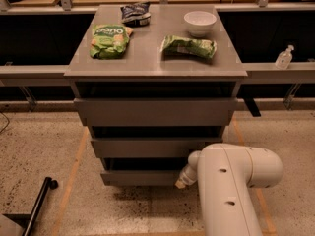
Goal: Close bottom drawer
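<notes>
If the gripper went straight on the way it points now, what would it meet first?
Probably the floor: the gripper sits near the bottom drawer's right end, pointing nearly straight down. Depth is unclear; contact can't be confirmed.

Warm overhead light; deep shadow above the bottom drawer, gripper at its right end.
</notes>
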Tool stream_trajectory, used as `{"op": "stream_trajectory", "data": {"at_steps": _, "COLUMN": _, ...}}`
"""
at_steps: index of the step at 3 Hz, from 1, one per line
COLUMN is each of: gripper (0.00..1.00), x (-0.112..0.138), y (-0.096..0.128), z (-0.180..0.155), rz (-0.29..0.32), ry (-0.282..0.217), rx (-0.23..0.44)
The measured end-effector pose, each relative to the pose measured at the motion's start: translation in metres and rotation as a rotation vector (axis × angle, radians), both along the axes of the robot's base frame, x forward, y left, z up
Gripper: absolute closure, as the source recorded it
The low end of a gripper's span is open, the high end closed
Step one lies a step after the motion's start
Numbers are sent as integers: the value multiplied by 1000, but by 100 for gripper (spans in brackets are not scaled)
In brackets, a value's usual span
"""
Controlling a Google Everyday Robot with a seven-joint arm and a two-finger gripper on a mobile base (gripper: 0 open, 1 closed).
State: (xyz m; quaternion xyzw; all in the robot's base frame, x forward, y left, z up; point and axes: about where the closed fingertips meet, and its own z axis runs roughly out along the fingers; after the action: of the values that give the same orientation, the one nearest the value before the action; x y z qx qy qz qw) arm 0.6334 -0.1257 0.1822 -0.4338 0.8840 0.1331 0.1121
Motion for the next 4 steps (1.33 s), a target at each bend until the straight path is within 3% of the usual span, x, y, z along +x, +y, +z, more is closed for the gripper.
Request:
{"op": "stream_trajectory", "data": {"at_steps": 3, "gripper": 5, "x": -5, "y": 3, "z": -5, "rz": 4, "ry": 10, "rx": 2}}
{"op": "stream_trajectory", "data": {"at_steps": 4, "gripper": 0, "x": -7, "y": 4, "z": -7, "rz": 5, "ry": 13, "rx": 2}}
